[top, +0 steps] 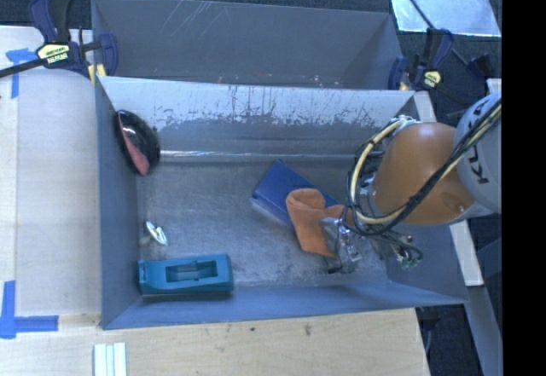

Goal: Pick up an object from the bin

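Observation:
My gripper point(344, 253) is low in the bin's right part, close to the front wall, its metal fingers right beside the lower right edge of an orange cloth-like piece point(305, 219). That orange piece lies partly over a flat blue block point(275, 187) in the middle of the floor. Nothing shows between the fingers, and their gap is hidden under the wrist.
A teal tape dispenser point(186, 274) lies at the front left. A small shiny metal clip point(156, 234) rests just above it. A dark, glossy mouse-shaped thing with a pink patch point(136, 141) leans in the back left corner. The arm's orange dome and cables cover the bin's right side.

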### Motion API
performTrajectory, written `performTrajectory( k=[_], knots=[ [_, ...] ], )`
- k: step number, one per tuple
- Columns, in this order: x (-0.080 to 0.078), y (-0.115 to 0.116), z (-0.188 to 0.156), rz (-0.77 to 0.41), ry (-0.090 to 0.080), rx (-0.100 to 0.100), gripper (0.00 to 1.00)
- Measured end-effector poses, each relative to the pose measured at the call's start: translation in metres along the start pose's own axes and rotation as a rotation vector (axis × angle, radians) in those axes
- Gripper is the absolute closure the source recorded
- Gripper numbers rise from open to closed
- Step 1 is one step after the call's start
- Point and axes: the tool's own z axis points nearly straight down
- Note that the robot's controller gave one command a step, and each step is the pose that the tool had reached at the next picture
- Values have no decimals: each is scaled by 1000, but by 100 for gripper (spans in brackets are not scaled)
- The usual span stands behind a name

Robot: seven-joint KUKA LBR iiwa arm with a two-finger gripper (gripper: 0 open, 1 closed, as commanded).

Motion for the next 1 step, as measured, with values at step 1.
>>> performTrajectory(
  k=[1],
  knots=[
    [1,1,-5,0,7,-3,100]
  ],
)
